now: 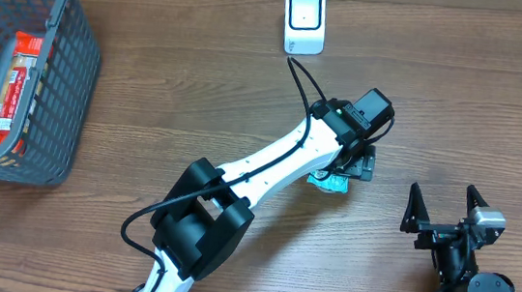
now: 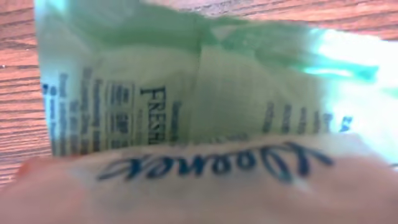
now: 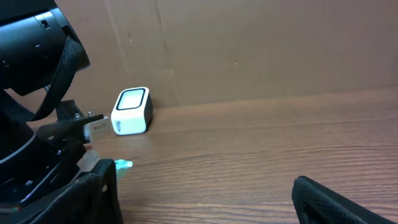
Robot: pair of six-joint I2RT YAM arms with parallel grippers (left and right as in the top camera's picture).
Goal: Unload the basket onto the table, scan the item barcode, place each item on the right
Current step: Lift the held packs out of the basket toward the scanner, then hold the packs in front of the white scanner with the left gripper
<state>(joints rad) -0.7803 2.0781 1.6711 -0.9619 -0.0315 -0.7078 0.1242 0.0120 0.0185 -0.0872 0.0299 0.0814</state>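
Observation:
The item is a pale green and white printed packet [image 2: 186, 93]. It fills the left wrist view, pressed close to the camera, and no barcode can be made out in the blurred print. From overhead only its teal corner [image 1: 327, 180] pokes out under my left gripper [image 1: 354, 164], just above the table; whether those jaws are open or shut is hidden. The white barcode scanner [image 1: 304, 21] stands at the back, well beyond the packet, its window facing me. At the front right my right gripper [image 1: 444, 209] is open and empty. The right wrist view shows the scanner [image 3: 132, 112] and the packet's corner [image 3: 122, 165].
A grey plastic basket [image 1: 57, 95] stands at the far left with a red packet [image 1: 12, 91] inside. A black cable [image 1: 302, 82] runs along the left arm. A brown cardboard wall [image 3: 261, 50] closes off the back of the wooden table [image 1: 200, 81].

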